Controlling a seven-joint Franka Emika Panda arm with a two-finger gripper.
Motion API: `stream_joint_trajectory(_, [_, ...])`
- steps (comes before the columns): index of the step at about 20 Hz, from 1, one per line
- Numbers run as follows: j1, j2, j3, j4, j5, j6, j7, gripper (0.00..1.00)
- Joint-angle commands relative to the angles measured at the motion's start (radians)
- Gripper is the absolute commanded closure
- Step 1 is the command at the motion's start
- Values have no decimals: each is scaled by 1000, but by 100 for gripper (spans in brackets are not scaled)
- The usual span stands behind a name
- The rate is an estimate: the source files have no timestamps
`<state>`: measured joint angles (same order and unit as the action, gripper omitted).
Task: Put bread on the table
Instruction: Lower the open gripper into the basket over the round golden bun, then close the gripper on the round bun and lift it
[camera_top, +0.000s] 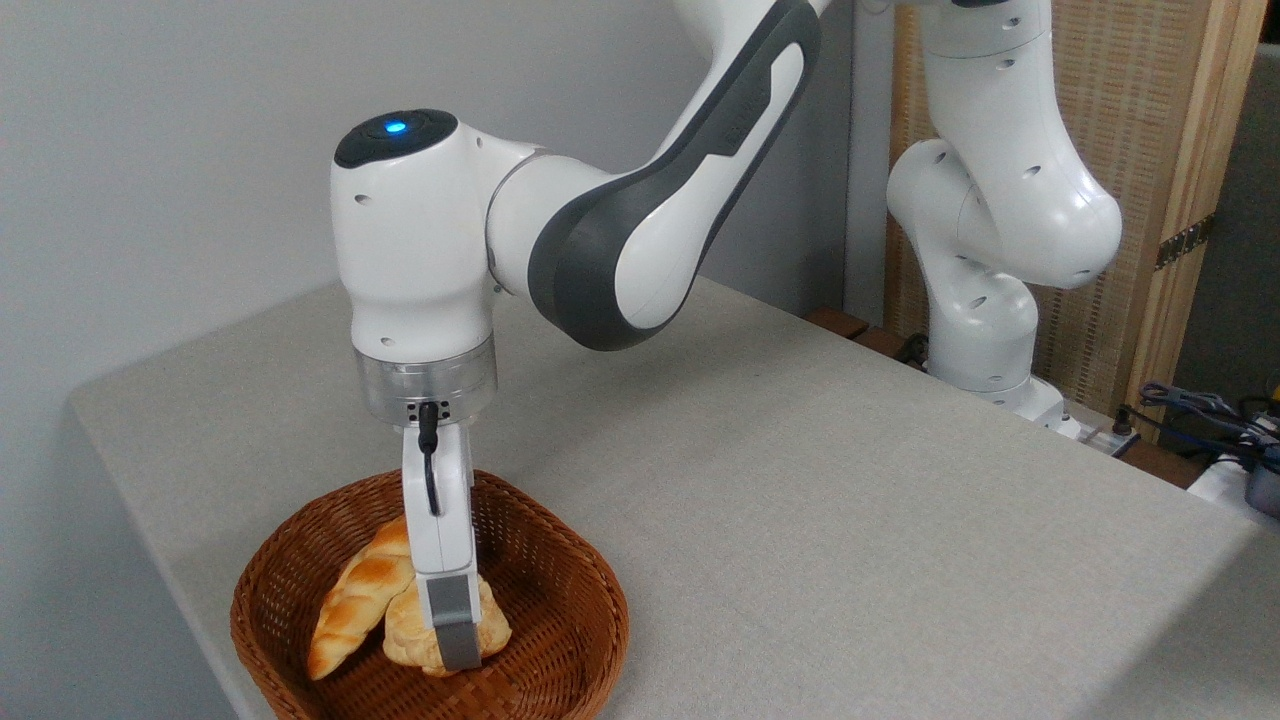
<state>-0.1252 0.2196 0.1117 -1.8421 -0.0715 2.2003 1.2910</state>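
The robot's hand (456, 640) is down inside the brown woven wicker basket (560, 640), its grey finger (455, 625) against the small pale-golden bun (408, 630), directly below; whether it is clamped cannot be told.

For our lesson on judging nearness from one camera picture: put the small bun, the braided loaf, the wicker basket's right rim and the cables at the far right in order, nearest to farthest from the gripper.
1. Bun, in the basket, right at the gripper fingers.
2. Braided loaf, just left of the bun.
3. Basket's right rim, to the right.
4. Cables, far right, beyond the table edge.
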Motion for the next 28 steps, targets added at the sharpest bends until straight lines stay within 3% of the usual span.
stream_joint_trajectory(1, [-5, 3, 0, 3, 9, 16, 18, 37])
stream_joint_trajectory(3, [-4, 3, 0, 3, 9, 18, 19, 51])
stream_joint_trajectory(15, [-2, -29, 8, 3, 7, 3, 21, 51])
stream_joint_trajectory(23, [-2, -154, 11, 3, -2, -178, -13, 50])
stream_joint_trajectory(28, [-19, -217, -9, 3, -7, -341, -235, 46])
